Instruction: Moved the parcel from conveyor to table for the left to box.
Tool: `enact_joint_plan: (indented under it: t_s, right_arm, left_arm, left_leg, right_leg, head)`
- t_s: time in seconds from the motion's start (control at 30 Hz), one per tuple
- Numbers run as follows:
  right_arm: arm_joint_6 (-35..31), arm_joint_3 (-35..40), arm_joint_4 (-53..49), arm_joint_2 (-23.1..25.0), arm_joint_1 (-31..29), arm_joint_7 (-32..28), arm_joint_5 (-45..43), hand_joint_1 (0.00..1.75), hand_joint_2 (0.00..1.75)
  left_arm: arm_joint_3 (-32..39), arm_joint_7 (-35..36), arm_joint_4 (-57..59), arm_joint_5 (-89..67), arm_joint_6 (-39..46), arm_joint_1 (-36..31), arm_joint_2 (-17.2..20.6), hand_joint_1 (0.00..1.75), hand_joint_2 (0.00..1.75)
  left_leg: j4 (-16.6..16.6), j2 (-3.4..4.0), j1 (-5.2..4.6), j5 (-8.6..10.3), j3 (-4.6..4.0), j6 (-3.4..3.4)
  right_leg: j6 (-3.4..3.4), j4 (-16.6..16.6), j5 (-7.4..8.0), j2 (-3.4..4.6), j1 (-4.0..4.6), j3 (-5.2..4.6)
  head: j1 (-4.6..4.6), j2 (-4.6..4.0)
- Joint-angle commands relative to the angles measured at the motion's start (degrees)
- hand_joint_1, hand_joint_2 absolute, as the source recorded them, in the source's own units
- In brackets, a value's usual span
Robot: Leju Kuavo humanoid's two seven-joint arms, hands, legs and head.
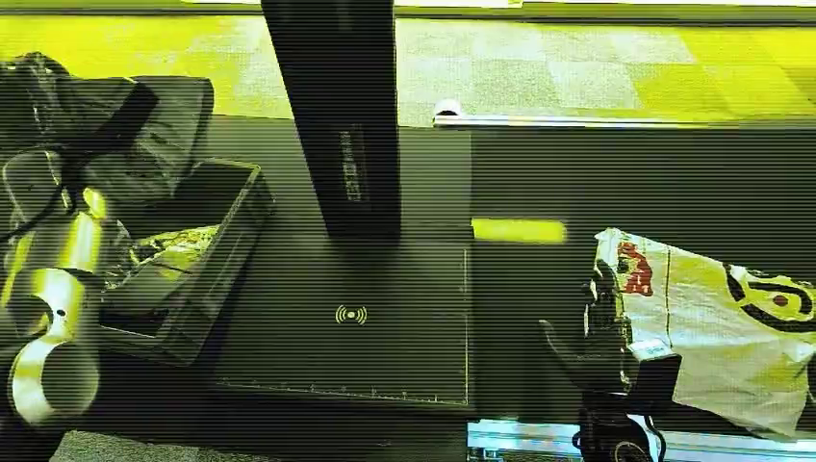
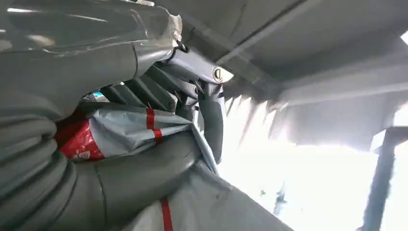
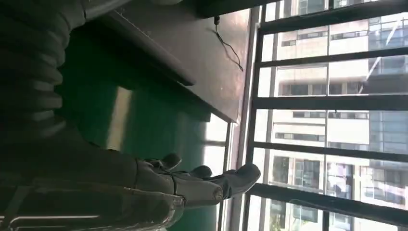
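A white parcel (image 1: pixel 731 337) with red and dark print lies on the dark conveyor belt (image 1: pixel 625 183) at the right. My right hand (image 1: pixel 599 332) stands at the parcel's left edge, fingers up and spread. In the right wrist view the right hand (image 3: pixel 192 183) holds nothing. My left hand (image 2: pixel 159 94) grips a grey parcel with red stripes (image 2: pixel 120 132) between fingers and thumb. The silver left arm (image 1: pixel 53 298) reaches in beside the grey box (image 1: pixel 207 289) at the left, the hand itself showing above the box's far left side.
The dark table (image 1: pixel 289 327) with a wireless-symbol pad (image 1: pixel 351 315) lies between box and conveyor. A black post (image 1: pixel 337 115) rises at its far side. A crumpled bag (image 1: pixel 173 245) lies in the box. My left hand and the parcel it holds show behind it.
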Motion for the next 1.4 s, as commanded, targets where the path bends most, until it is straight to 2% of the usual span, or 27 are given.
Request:
enact_joint_plan:
  t_s: [0.03,0.13,0.17,0.2,0.37,0.57,0.63,0.7,0.73,0.77,0.8,0.83,0.87,0.9,1.3,1.33,1.4]
  right_arm:
    - [-0.94,0.39,6.39,-0.95,-4.8,0.52,-0.46,0.0,1.75]
    - [-1.02,0.41,6.29,-1.32,-4.95,1.03,-0.61,0.0,1.75]
    - [-1.0,0.53,6.13,-1.46,-4.74,1.06,-0.61,0.0,1.75]
    - [-0.96,0.8,6.01,-1.63,-4.61,1.13,-0.65,0.0,1.75]
    - [-1.16,1.21,5.59,-1.48,-4.33,1.57,-0.84,0.0,1.75]
    - [-1.21,1.09,4.39,-0.64,-2.91,1.62,-0.76,0.0,1.75]
    - [-1.2,1.0,4.06,-0.48,-2.75,1.66,-0.6,0.0,1.75]
    - [-1.19,0.71,3.72,-0.14,-2.91,1.65,-0.43,0.0,1.75]
    - [-1.18,0.68,3.64,-0.12,-2.93,1.65,-0.4,0.0,1.75]
    - [-1.19,0.5,3.21,-0.14,-2.97,1.83,-0.2,0.0,1.75]
    - [-1.2,0.41,3.1,-0.19,-2.93,1.84,-0.19,0.0,1.75]
    - [-1.21,0.42,3.06,-0.32,-2.87,1.83,-0.2,0.0,1.75]
    - [-1.21,0.53,3.14,-0.56,-2.76,1.83,-0.2,0.0,1.75]
    - [-1.17,0.61,3.27,-0.73,-2.71,1.82,-0.19,0.0,1.75]
    - [-1.17,0.61,3.27,-0.73,-2.71,1.82,-0.19,0.0,1.75]
    - [-0.97,0.83,3.74,-1.11,-2.69,1.54,-0.26,0.0,1.75]
    - [-0.77,1.2,4.72,-1.67,-2.71,0.97,-0.59,0.0,1.75]
  left_arm:
    - [-13.24,19.42,23.44,-0.22,-27.68,-13.58,7.09,1.75,1.75]
    - [-12.29,20.81,23.09,-0.14,-31.83,-10.82,7.3,1.75,1.75]
    - [-11.96,20.45,22.82,0.1,-30.9,-9.49,7.72,1.59,1.75]
    - [-11.87,20.1,22.79,0.17,-30.65,-8.47,8.16,0.0,1.75]
    - [-8.18,18.48,22.38,3.11,-28.53,-5.87,8.66,0.0,1.75]
    - [-10.62,16.49,21.92,0.72,-23.47,-4.0,10.04,0.0,1.75]
    - [-9.74,15.71,21.16,1.41,-19.03,-3.24,10.12,0.0,1.75]
    - [-7.7,11.64,20.29,3.56,-10.03,-2.32,9.88,0.0,1.75]
    - [-7.25,10.82,20.21,4.1,-8.81,-2.1,9.83,0.0,1.75]
    - [-4.34,3.88,19.69,8.16,-0.07,-1.57,9.09,0.0,0.0]
    - [-1.57,-2.52,17.3,12.24,5.64,-0.8,8.34,0.0,0.0]
    - [2.39,-8.0,10.48,15.9,5.64,1.24,6.87,0.0,0.0]
    - [10.74,-17.02,2.44,20.03,5.64,3.41,3.64,0.0,0.0]
    - [12.92,-19.72,1.19,21.5,5.64,3.76,2.57,0.0,0.0]
    - [12.92,-19.72,1.19,21.5,5.64,3.76,2.57,0.0,0.0]
    - [18.62,-26.15,-0.91,24.76,5.64,3.52,0.24,0.0,1.75]
    - [29.48,-40.06,-4.99,25.82,5.64,2.17,-3.89,0.0,1.75]
  left_leg:
    - [0.1,0.04,0.07,0.05,-0.15,0.0]
    - [-0.01,0.08,0.02,0.04,-0.01,0.02]
    - [-0.1,0.08,0.01,0.1,-0.01,0.03]
    - [-0.18,0.1,-0.01,0.13,0.03,0.05]
    - [-0.11,0.15,-0.01,0.0,0.05,0.02]
    - [-0.12,0.1,0.01,0.09,-0.03,0.01]
    - [-0.04,0.04,0.01,0.05,-0.06,0.0]
    - [-0.07,0.03,-0.01,0.07,-0.06,0.0]
    - [-0.05,0.02,0.0,0.05,-0.05,0.0]
    - [-0.1,0.01,0.0,0.09,-0.07,0.01]
    - [-0.04,0.01,0.0,0.05,-0.08,0.0]
    - [-0.02,-0.02,0.0,0.04,-0.07,0.0]
    - [-0.05,-0.04,0.0,0.08,-0.11,0.01]
    - [-0.03,-0.1,0.01,0.08,-0.13,0.01]
    - [-0.02,-0.06,0.01,0.09,-0.14,0.0]
    - [-0.02,-0.06,0.01,0.07,-0.12,0.0]
    - [0.0,-0.14,0.03,0.09,-0.16,0.02]
  right_leg:
    - [-0.02,0.05,0.07,-0.01,0.08,-0.14]
    - [0.0,0.0,0.06,0.05,0.03,-0.03]
    - [0.01,-0.07,0.11,0.03,0.02,-0.03]
    - [0.02,-0.14,0.14,0.03,0.0,0.0]
    - [0.01,0.01,0.03,0.12,-0.01,0.32]
    - [-0.01,-0.02,0.1,0.05,0.01,0.27]
    - [-0.01,0.05,0.04,0.01,0.01,0.26]
    - [-0.01,0.04,0.06,0.0,-0.01,0.23]
    - [-0.01,0.06,0.04,0.0,0.0,0.25]
    - [0.0,0.01,0.08,-0.02,0.01,0.23]
    - [0.0,0.05,0.04,-0.02,0.0,0.24]
    - [0.0,0.07,0.02,-0.04,0.01,0.25]
    - [0.01,0.03,0.05,-0.07,0.01,0.23]
    - [0.02,0.02,0.04,-0.13,0.01,0.24]
    - [0.0,0.05,0.05,-0.08,0.01,0.15]
    - [0.0,0.05,0.04,-0.05,0.01,0.17]
    - [0.03,0.02,0.05,-0.14,0.03,0.19]
  head:
    - [-0.04,0.0]
    - [0.0,0.0]
    - [-0.04,-0.02]
    - [-0.02,0.0]
    - [0.0,0.0]
    - [0.0,0.0]
    - [0.0,0.0]
    - [0.0,0.0]
    - [-0.02,0.0]
    - [0.0,0.0]
    - [0.0,-0.02]
    - [-0.02,0.0]
    - [0.0,0.0]
    - [0.0,0.0]
    - [-0.02,0.0]
    - [0.0,0.0]
    - [0.0,-0.02]
